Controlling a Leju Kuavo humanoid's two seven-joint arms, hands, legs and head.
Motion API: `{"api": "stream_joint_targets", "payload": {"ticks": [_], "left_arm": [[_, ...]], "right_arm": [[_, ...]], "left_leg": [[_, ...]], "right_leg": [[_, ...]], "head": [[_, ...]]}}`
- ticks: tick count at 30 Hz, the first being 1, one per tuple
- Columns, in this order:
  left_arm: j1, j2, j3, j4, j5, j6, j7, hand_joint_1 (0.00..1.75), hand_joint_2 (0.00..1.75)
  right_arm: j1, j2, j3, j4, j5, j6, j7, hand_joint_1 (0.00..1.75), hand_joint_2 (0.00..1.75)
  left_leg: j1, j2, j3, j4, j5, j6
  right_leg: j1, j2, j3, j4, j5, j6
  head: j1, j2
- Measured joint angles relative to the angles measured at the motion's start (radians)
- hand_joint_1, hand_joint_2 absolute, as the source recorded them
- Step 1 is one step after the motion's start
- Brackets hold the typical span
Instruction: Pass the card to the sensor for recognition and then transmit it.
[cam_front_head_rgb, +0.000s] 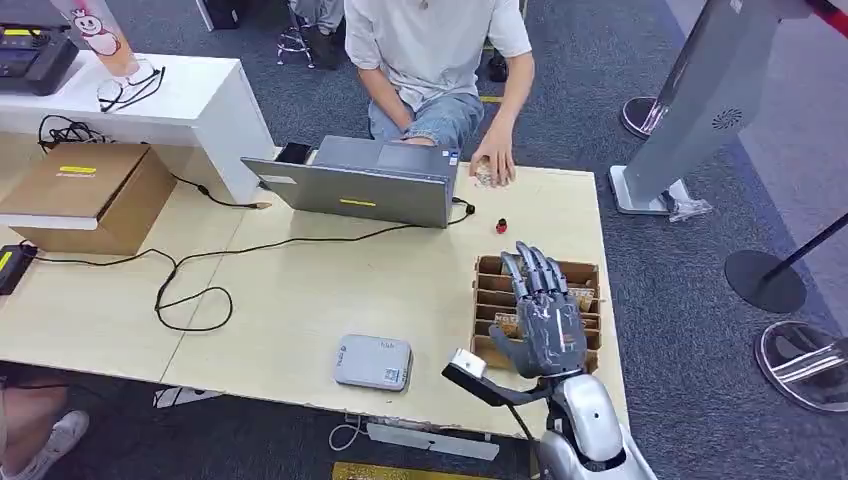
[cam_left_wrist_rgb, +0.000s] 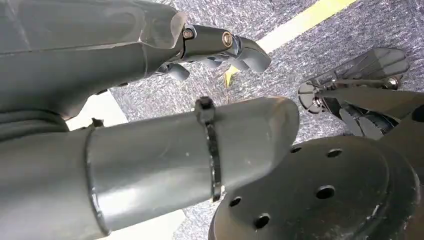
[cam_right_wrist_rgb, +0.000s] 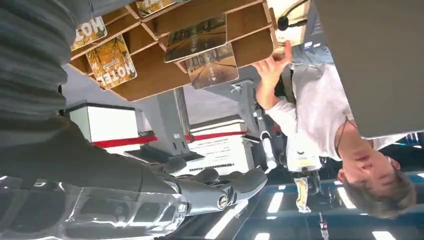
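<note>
I hold my right hand (cam_front_head_rgb: 545, 320), fingers spread and empty, over the card rack (cam_front_head_rgb: 590, 275); cards (cam_right_wrist_rgb: 111, 61) sit in slots; next I must pinch one; left hand (cam_left_wrist_rgb: 220, 45) looks empty

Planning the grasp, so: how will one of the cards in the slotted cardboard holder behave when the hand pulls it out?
A card looks thin and flat, so probably stiff and light. Its glossy printed face may be slippery in the right hand. The cards stand in narrow slots of the cardboard holder, so one should slide out edgewise, though the light holder might shift.
</note>
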Motion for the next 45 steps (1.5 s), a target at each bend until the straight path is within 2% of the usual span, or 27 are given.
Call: {"api": "stream_joint_targets", "payload": {"ticks": [17,23,45], "left_arm": [[-0.004,-0.001,0.0,0.0,-0.003,0.0,0.0,0.0,0.0],[-0.012,-0.001,0.001,0.0,-0.011,-0.002,0.0,0.0,0.0],[-0.015,-0.006,0.031,0.0,-0.026,-0.01,0.011,0.0,0.0]], "right_arm": [[-0.004,0.0,0.0,0.0,0.0,0.014,0.004,0.0,1.75],[-0.021,0.0,0.0,0.003,0.003,0.059,0.023,0.0,1.75],[-0.075,0.0,-0.025,0.073,0.076,0.132,0.087,0.0,1.75]], "left_leg": [[0.0,0.0,0.0,0.0,0.0,0.0],[0.0,0.0,0.0,0.0,0.0,0.0],[0.0,0.0,0.0,0.0,0.0,0.0]], "right_leg": [[0.0,0.0,0.0,0.0,0.0,0.0],[0.0,0.0,0.0,0.0,0.0,0.0],[0.0,0.0,0.0,0.0,0.0,0.0]], "head": [[0.0,0.0],[0.0,0.0],[0.0,0.0]]}}
